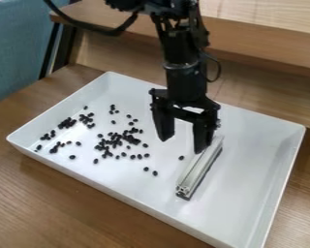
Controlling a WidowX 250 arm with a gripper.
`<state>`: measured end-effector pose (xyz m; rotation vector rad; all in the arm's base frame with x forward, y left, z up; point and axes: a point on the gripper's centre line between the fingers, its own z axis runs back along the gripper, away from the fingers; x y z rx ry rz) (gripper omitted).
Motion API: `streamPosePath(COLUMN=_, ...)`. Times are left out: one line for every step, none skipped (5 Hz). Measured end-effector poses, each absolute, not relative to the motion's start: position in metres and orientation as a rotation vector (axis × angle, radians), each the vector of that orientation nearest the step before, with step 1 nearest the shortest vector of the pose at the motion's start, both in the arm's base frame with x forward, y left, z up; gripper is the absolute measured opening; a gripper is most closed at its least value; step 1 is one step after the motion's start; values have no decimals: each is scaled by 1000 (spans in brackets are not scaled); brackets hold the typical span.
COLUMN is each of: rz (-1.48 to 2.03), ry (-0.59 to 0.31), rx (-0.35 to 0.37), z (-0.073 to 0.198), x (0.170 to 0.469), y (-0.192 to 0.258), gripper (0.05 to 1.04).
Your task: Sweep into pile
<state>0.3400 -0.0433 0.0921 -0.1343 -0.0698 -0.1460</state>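
Looking at a wide-open gripper [182, 146] over the tray [253, 169], right by a metal bar's [200, 167] far end, plus black beans [128, 138] (kinda clumpy, tbh) scattered mostly across the view's left.

A brown wooden table [60, 208] was marked by visible grain; on it a white rectangular tray [251, 150] was set at a slant, its floor enclosed by low, raised walls. Small black beans [116, 140] were scattered over the tray's left and middle parts; they were gathered most thickly in one loose patch near the middle, while smaller clumps were strewn toward the left corner and a few single beans were left nearer the bar. A long silver metal bar [199, 167] was laid diagonally to the right of the beans, its grooved end turned toward the camera.
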Motion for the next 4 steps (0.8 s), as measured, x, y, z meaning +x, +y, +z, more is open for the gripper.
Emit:
streamPosePath(rz=-108, ry=-37, rx=-117, z=75, x=345, y=-46, gripper=999)
streamPosePath(rz=-87, ry=-14, rx=-81, z=60, x=351, y=-46, gripper=999)
streamPosePath(rz=-83, ry=3, rx=-57, z=49, x=357, y=-51, gripper=999)
streamPosePath(rz=-72, ry=19, rx=-53, z=37, x=360, y=-53, gripper=999)
